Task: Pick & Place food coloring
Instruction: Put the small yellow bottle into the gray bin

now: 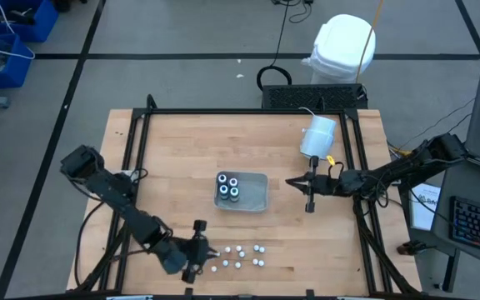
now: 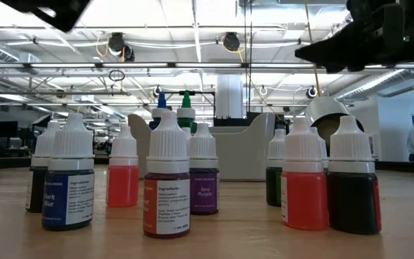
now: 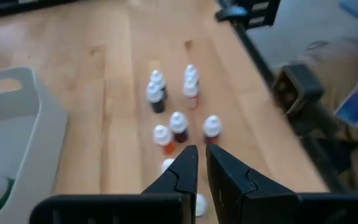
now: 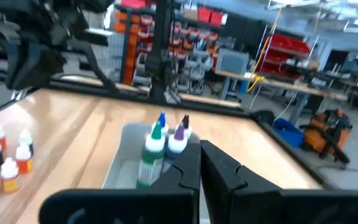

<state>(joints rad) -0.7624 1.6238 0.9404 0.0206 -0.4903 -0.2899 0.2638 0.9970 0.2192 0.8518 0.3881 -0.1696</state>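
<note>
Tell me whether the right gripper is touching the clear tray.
Apart. The high view shows bare wood between the right gripper, its fingers shut, and the near wall of the clear tray. The right wrist view only shows the tray beyond the fingers.

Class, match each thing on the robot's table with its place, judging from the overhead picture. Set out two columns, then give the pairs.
Things
1. four bigger bottles
2. tiny bottles
3. white cylinder
4. right claw

Places
A. loose on the wood, beside the left claw
B. just right of the tray, shut and empty
C. standing inside the tray
D. lying on the table towards its far right corner

Pairs: 1-C, 2-A, 3-D, 4-B
</note>
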